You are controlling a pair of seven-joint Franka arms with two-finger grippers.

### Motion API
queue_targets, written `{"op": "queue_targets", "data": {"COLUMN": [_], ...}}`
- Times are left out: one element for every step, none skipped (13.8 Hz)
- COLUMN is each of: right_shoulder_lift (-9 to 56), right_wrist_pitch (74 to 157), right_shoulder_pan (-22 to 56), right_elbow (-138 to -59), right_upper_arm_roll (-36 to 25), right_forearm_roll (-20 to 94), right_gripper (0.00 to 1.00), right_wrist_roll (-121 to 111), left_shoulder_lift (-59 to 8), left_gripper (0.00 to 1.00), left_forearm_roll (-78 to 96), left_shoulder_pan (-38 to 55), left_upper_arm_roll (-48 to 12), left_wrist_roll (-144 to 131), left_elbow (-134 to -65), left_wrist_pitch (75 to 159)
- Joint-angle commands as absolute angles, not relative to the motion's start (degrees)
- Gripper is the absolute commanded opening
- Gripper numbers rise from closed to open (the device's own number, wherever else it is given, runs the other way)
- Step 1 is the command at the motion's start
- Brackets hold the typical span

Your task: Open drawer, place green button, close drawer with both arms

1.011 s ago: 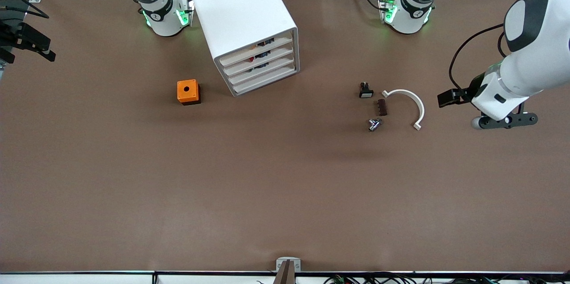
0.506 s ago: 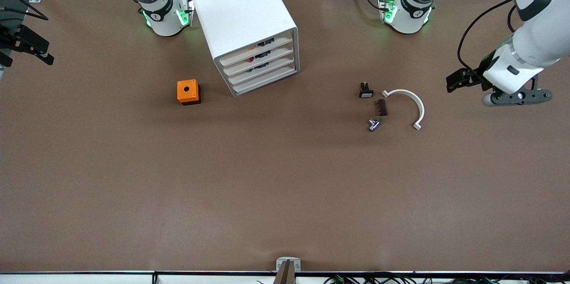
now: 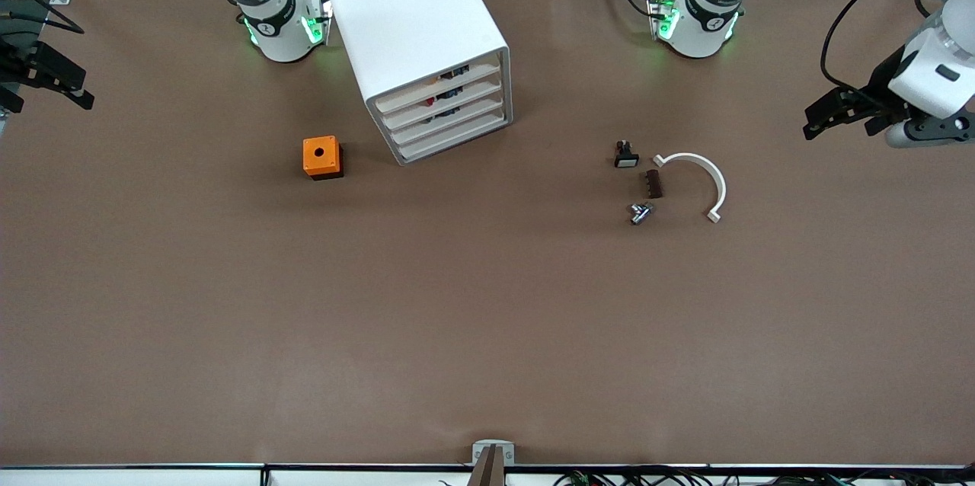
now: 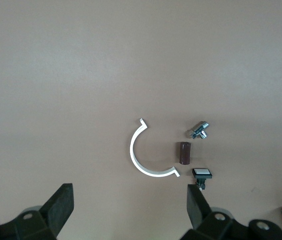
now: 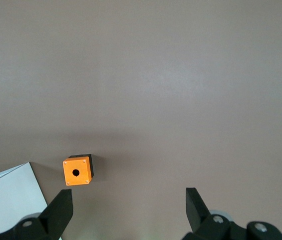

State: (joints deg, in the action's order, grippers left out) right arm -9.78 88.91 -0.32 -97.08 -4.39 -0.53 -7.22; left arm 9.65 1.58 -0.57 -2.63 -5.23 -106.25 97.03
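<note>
The white cabinet (image 3: 415,21) stands near the right arm's base, and all four drawers are shut. The third drawer (image 3: 448,120) shows a dark item at its front. The green button is out of view in every frame. My left gripper (image 3: 845,114) hangs open and empty over the left arm's end of the table; in the left wrist view (image 4: 129,207) its fingers stand wide apart with the small parts in view. My right gripper (image 3: 53,82) is open and empty at the right arm's end of the table, also seen in the right wrist view (image 5: 128,210).
An orange cube with a hole (image 3: 322,157) (image 5: 77,171) sits beside the cabinet. A black button with a white square cap (image 3: 625,155) (image 4: 202,174), a brown block (image 3: 653,183), a metal part (image 3: 640,212) and a white curved piece (image 3: 704,174) lie toward the left arm's end.
My left gripper has moved away from the small parts, toward the table's end and the robots' side. The right gripper has barely moved. Nothing on the table moved.
</note>
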Motion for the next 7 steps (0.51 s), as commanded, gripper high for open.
{"op": "queue_targets", "data": {"right_shoulder_lift": [-11.78,-11.78,-11.86,-11.87,-11.87,-11.87,-11.87], "right_wrist_pitch": [88.07,87.89,87.46,87.10,86.84,86.75,86.23], "right_shoulder_pan": [-0.62,-0.35,0.00,0.09,0.09,0.00,0.00], "right_elbow": [-98.61,-98.61,-98.61,-98.61,-98.61,-98.61,-98.61], "right_upper_arm_roll": [-3.78,-3.69,-3.69,-3.69,-3.69,-3.78,-3.78], "right_forearm_roll": [0.00,0.00,0.00,0.00,0.00,0.00,0.09], "right_gripper": [1.00,1.00,1.00,1.00,1.00,1.00,1.00], "right_wrist_roll": [-5.02,-3.88,-2.65,-2.38,-2.37,-2.37,-2.37], "left_shoulder_lift": [9.49,8.54,7.05,5.64,4.15,3.26,3.17], "left_gripper": [1.00,1.00,1.00,1.00,1.00,1.00,1.00], "left_forearm_roll": [1.94,1.76,1.84,1.76,1.76,1.76,1.76], "left_shoulder_pan": [-1.05,-1.05,-1.05,-1.14,-1.14,-1.06,-1.05], "left_upper_arm_roll": [-2.46,-2.37,-2.37,-2.37,-2.37,-2.37,-2.37], "left_wrist_roll": [-3.87,-3.87,-3.78,-3.87,-3.87,-3.95,-3.96], "left_elbow": [-101.26,-99.34,-96.36,-94.15,-92.13,-90.89,-90.71], "left_wrist_pitch": [93.43,93.69,93.60,93.60,93.60,93.60,93.60]}}
